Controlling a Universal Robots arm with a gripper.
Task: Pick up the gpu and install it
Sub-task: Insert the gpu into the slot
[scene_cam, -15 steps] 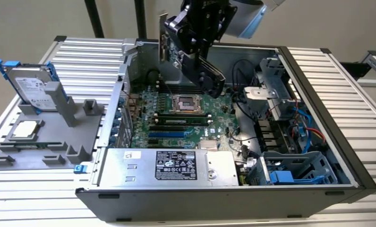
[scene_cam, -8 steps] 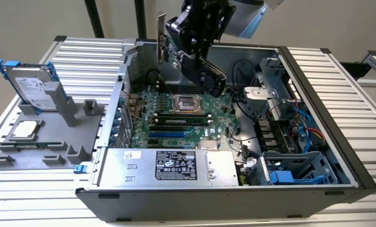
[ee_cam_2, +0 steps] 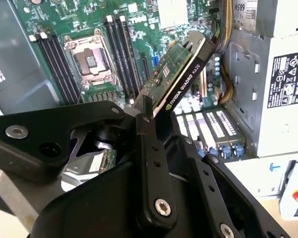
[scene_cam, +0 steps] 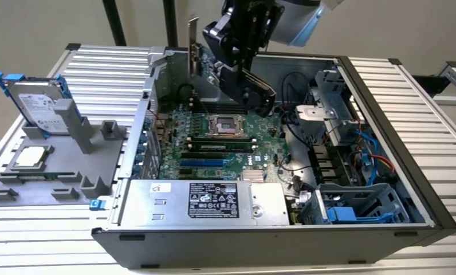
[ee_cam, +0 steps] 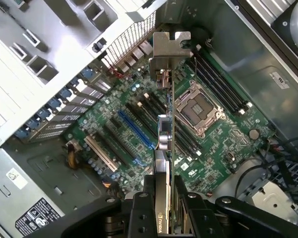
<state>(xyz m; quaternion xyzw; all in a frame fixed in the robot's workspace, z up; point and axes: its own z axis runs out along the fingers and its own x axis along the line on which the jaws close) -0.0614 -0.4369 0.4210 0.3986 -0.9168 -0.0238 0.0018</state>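
We see the end effector [ee_cam: 165, 196] pinching the gpu [ee_cam_2: 185, 74] by one short end, its two black fingers [ee_cam: 145, 208] pressed against the card's flat faces. The arm [scene_cam: 297, 20] reaches down from the top of the exterior view into an open case [scene_cam: 251, 249]. The case lies on its side on a slatted metal table [scene_cam: 37, 252].

The gpu hangs tilted in the air above the motherboard [scene_cam: 212, 152], clear of the slots. In the first wrist view we look along its thin edge. The silver bracket [ee_cam: 171, 47] is at the end away from the fingers, toward the case's perforated rear wall. The card lies over the strip of board between the socket [ee_cam: 197, 110] and a blue slot [ee_cam: 135, 130]. In the second wrist view the black shroud faces us, with the green board along its other side.

In the exterior view a grey power supply [scene_cam: 205, 200] sits along the near side of the case. On the table, at the exterior view's left of the case, a hard drive [scene_cam: 38, 106] with blue tabs stands upright in a grey holder [scene_cam: 52, 172], well apart from the end effector.
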